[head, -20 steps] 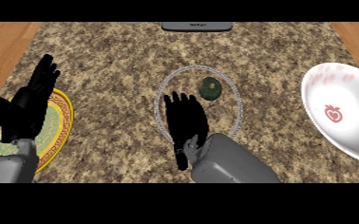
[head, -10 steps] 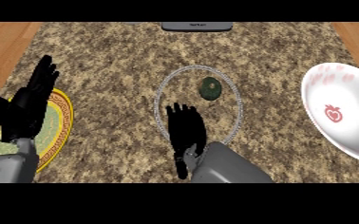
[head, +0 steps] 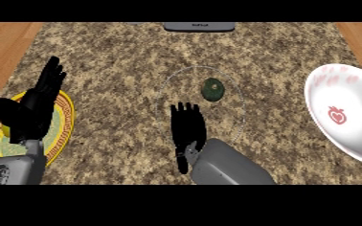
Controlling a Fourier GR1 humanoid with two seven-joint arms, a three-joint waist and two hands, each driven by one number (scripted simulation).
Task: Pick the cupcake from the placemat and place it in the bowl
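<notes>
**Desk:** What room does the right hand (head: 188,127) have around it?

**Photographer:** Speckled counter (head: 127,57) lies open on both sides of it and well beyond its fingertips, up to a grey object (head: 198,27) cut off at the far edge. Wood (head: 17,38) shows at the two far corners. The white bowl (head: 338,107) with a red mark sits well off to the hand's right, running out of view.

**Desk:** And the hand itself?

**Photographer:** Fingers straight and close together, pointing away from the robot, holding nothing. It lies within the pale ring of the round placemat (head: 237,96). The cupcake (head: 213,89), seen from above as a dark green round, sits on that placemat just past the fingertips and slightly right, apart from them.

**Desk:** The other hand?

**Photographer:** The left hand (head: 34,110) rests open at the near left edge, fingers up, over a yellow-rimmed plate (head: 65,119).

**Desk:** Anything hard to read?

**Photographer:** The plate is largely hidden by that hand, and the placemat's outline is faint against the stone. Whether the right palm touches the placemat cannot be told.
</notes>
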